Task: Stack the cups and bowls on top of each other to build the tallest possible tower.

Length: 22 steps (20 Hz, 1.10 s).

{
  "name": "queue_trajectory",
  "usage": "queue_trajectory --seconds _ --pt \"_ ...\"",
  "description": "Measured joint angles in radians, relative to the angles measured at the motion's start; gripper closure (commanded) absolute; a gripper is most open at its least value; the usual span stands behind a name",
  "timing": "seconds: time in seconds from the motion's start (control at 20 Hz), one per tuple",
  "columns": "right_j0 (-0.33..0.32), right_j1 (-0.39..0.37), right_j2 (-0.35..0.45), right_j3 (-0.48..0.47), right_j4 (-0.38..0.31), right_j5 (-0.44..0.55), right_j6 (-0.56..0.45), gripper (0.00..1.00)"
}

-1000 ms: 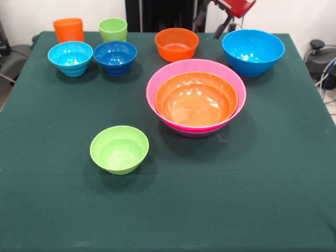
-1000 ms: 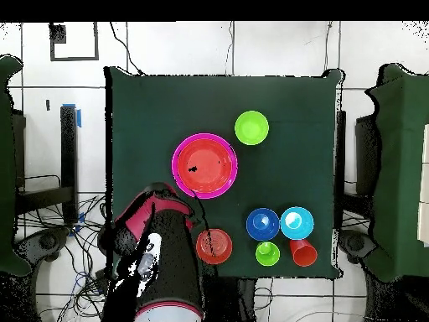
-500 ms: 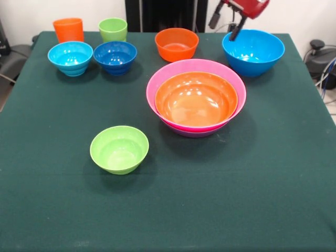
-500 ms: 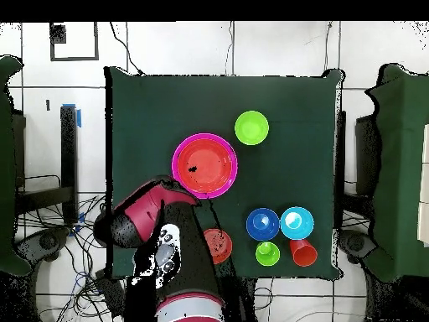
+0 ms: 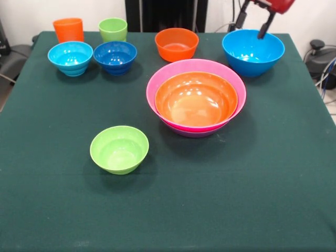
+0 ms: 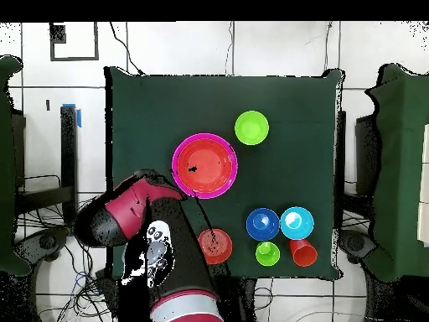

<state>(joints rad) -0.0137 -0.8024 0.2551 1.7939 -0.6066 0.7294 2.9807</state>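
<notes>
- Right now your gripper (image 5: 252, 25) hangs empty over the big blue bowl (image 5: 253, 51), its 2 fingers spread apart
- Clip the rim coming down and that bowl could tip or slide off the table (image 5: 63, 210)
- Small orange bowl (image 5: 176, 44) sits near; the tower (image 5: 196, 97) waits mid-table

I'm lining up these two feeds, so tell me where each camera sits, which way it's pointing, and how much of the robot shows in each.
Front view: sits across the table, looking over the green bowl toward the far edge; only the open gripper shows, above the big blue bowl.
Overhead view: looks straight down on the table; the red and black arm reaches in from the bottom edge, covering that bowl.
Shared: both show the tower and the small bowls, turned half round between views.
</notes>
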Motion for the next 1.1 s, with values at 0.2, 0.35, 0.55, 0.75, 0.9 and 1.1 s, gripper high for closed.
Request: queue_trajectory --seconds 0.2,0.35,0.55,0.75,0.9,1.1 --pt "-0.040 -0.002 0.058 0.000 0.003 0.001 -0.020 0.00" --pt "-0.092 0.006 0.111 0.000 0.004 0.001 -0.069 0.00" --pt "-0.135 0.031 0.146 0.000 0.003 0.001 -0.129 0.00" --pt "-0.155 0.055 0.162 0.000 0.003 0.001 -0.166 0.00" --pt "-0.168 0.074 0.180 0.000 0.002 0.001 -0.182 0.00" --pt "-0.180 0.088 0.202 0.002 0.003 0.001 -0.183 0.00"
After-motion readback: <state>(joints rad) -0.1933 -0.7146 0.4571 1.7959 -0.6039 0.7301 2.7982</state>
